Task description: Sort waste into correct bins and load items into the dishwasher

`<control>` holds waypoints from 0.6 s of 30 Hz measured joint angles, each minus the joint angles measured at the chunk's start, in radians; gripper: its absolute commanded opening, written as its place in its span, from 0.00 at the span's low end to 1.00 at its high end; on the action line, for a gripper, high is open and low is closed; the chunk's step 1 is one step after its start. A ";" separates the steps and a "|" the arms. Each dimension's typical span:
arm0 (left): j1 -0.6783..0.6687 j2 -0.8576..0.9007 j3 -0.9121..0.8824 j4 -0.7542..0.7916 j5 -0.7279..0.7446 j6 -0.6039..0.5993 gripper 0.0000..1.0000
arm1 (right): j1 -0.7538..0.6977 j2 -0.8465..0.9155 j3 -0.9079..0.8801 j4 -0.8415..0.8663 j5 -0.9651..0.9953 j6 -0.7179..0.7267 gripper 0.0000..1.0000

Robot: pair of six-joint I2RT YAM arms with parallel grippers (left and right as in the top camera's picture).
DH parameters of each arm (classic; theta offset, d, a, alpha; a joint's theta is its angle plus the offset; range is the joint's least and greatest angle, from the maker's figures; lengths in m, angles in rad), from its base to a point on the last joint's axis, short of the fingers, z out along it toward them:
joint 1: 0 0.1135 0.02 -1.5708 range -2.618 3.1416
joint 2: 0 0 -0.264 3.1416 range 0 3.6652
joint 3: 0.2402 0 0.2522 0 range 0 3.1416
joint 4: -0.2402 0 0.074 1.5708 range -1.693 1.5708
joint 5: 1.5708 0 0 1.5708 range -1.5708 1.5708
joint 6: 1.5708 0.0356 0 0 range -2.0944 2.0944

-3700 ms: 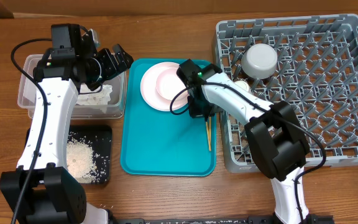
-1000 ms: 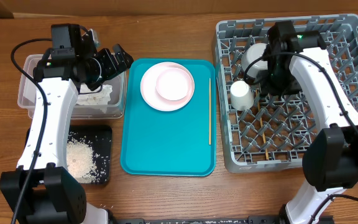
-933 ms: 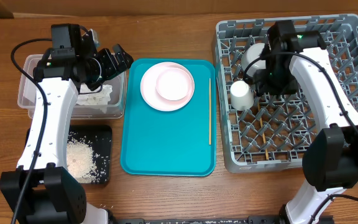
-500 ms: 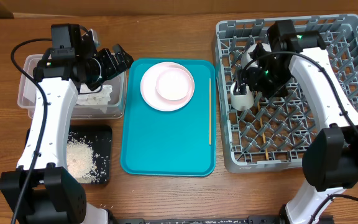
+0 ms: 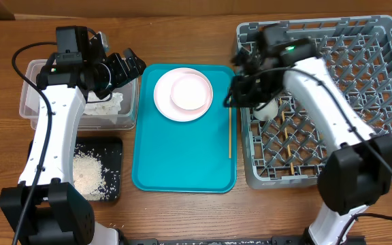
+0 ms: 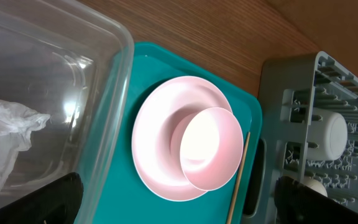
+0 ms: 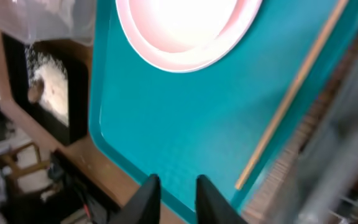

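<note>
Risk: thin wooden chopstick (image 5: 229, 133) lies flat, just inside the right rim of the flat teal tray (image 5: 182, 156), centre frame. Your right gripper (image 7: 178, 186), parted and empty, may catch that rim and skid the stick away.

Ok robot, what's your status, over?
Left gripper open by the clear tub, empty. Right gripper open, empty, over the teal tray. One chopstick, pink plate, pink bowl on tray, unloaded. Nothing blocking the chopstick.
</note>
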 measured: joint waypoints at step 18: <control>0.000 0.000 0.000 0.000 0.000 0.000 1.00 | 0.276 0.010 0.000 0.076 0.602 0.421 0.19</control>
